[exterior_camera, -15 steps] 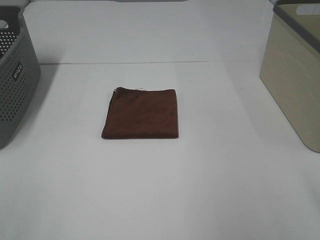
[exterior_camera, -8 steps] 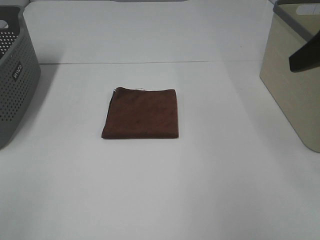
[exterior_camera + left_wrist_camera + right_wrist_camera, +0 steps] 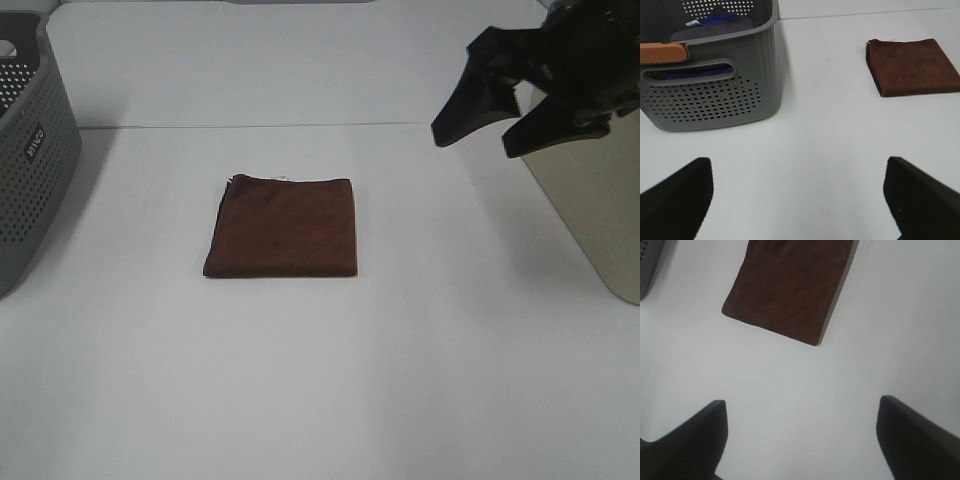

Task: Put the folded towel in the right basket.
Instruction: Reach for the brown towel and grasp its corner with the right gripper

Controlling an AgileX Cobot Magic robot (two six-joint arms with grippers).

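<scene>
towel [image 3: 282, 228] folded square, brown, flat on the white table [image 3: 300, 400], between the two baskets and touching neither. right basket [image 3: 590, 210] beige, at the table's right edge, well apart from the towel. left basket [image 3: 25, 160] grey and perforated, at the left edge, with dark blue cloth [image 3: 715, 22] inside.

right gripper [image 3: 476, 146] hanging in the air, overlapping the right basket's top corner in the high view, on the side toward the towel. fingers [image 3: 690, 440] spread wide, holding nothing, over bare table with the towel lying just beyond them in the right wrist view.

left gripper [image 3: 797, 200] seen only in the left wrist view. fingers there spread wide too and empty, above bare table, left basket near on one side, towel farther off on the other.
</scene>
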